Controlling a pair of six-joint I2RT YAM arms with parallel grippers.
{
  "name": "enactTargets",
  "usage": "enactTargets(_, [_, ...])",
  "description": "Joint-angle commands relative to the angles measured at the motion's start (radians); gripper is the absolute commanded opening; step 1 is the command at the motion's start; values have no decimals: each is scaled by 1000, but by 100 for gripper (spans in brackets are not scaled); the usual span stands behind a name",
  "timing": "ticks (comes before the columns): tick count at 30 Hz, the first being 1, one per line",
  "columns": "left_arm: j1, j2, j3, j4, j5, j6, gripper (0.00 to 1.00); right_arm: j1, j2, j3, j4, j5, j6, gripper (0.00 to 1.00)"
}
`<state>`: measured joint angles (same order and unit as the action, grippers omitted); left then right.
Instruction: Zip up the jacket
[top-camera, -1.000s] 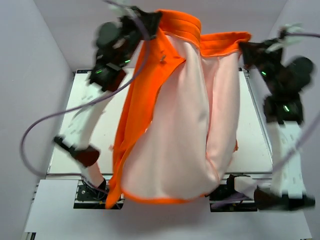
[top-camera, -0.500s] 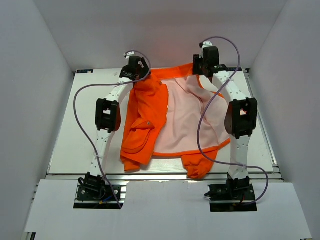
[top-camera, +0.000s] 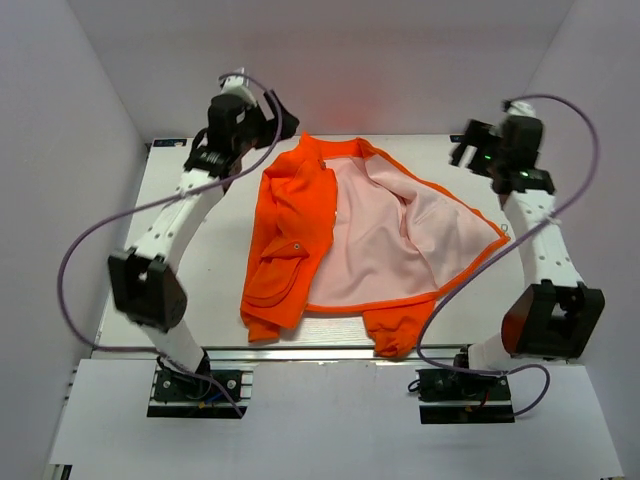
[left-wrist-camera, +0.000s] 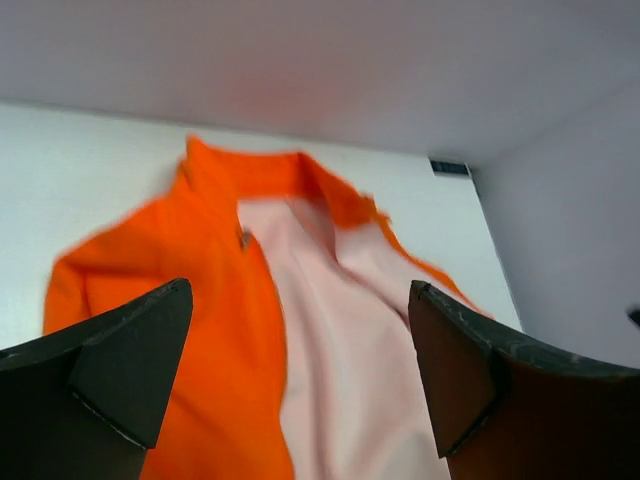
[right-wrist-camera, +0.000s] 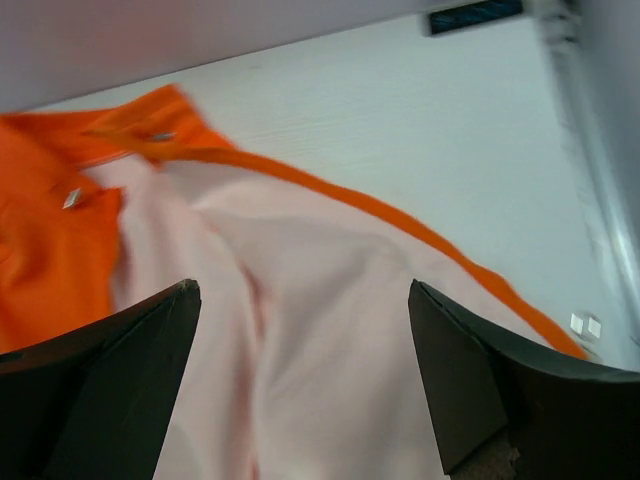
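- Top external: jacket (top-camera: 370, 240) lies unzipped, pink lining up, mid-bench (top-camera: 190, 270); collar towards far edge, cuffs at near edge.
- Left gripper (left-wrist-camera: 300, 288) and right gripper (right-wrist-camera: 305, 287): fingers apart, holding nothing, above the far corners.
- Bench surface shows along left and right edges.

Two white-and-black arms trailing lilac cables.
The left arm (top-camera: 178, 215) and right arm (top-camera: 545, 245) were built of slim white links joined by chunky black joint housings, each rising from a black base (top-camera: 190, 382) with exposed wiring. A pale lilac cable (top-camera: 70, 270) hung in a loose loop beside each arm. Small green lights (top-camera: 487, 158) glowed on the right wrist. The left hand (left-wrist-camera: 300, 290) and right hand (right-wrist-camera: 305, 288) had dark, matte, wedge-shaped fingers (left-wrist-camera: 130, 365) with bevelled edges.
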<state>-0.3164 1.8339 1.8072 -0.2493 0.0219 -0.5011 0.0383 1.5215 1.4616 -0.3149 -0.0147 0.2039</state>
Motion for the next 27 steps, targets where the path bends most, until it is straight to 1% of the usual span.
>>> enactTargets(1, [0, -172, -308, 55, 151, -49, 98, -168, -43, -139, -91, 39, 64, 89])
enactTargets(2, [-10, -249, -460, 83, 176, -60, 98, -205, -50, -165, -113, 30, 75, 89])
enactTargets(3, [-16, -278, -521, 99, 193, -71, 98, -248, -50, -190, -125, 24, 112, 89])
enactTargets(4, [-24, -300, -573, 110, 196, -95, 98, -320, -46, -225, -139, 24, 129, 89])
enactTargets(5, [-42, -318, -665, 122, 205, -99, 98, -349, -34, -240, -151, 22, 144, 89])
enactTargets(6, [-50, -341, -713, 166, 214, -100, 98, -374, -26, -256, -147, 22, 164, 89])
enactTargets(7, [-58, -347, -794, 192, 240, -100, 98, -408, -6, -283, -133, 22, 173, 89])
enactTargets(9, [-58, -335, -838, 234, 268, -103, 98, -429, 26, -290, -138, 1, 180, 89])
enactTargets(11, [-58, -309, -848, 242, 315, -93, 98, -439, 74, -281, -142, -4, 183, 89])
enactTargets(14, [-58, -249, -833, 229, 319, -88, 98, -439, 115, -276, -118, 22, 210, 89])
enactTargets(18, [-58, -174, -833, 301, 328, -100, 98, -439, 157, -264, -107, 85, 273, 89])
enactTargets(21, [-55, -78, -801, 321, 325, -122, 98, -434, 167, -277, -113, 85, 313, 89])
enactTargets(23, [-47, 17, -746, 324, 322, -128, 98, -428, 142, -311, -79, 81, 339, 89])
enactTargets(27, [-10, 178, -611, 271, 317, -139, 98, -413, 95, -392, -38, 45, 373, 89])
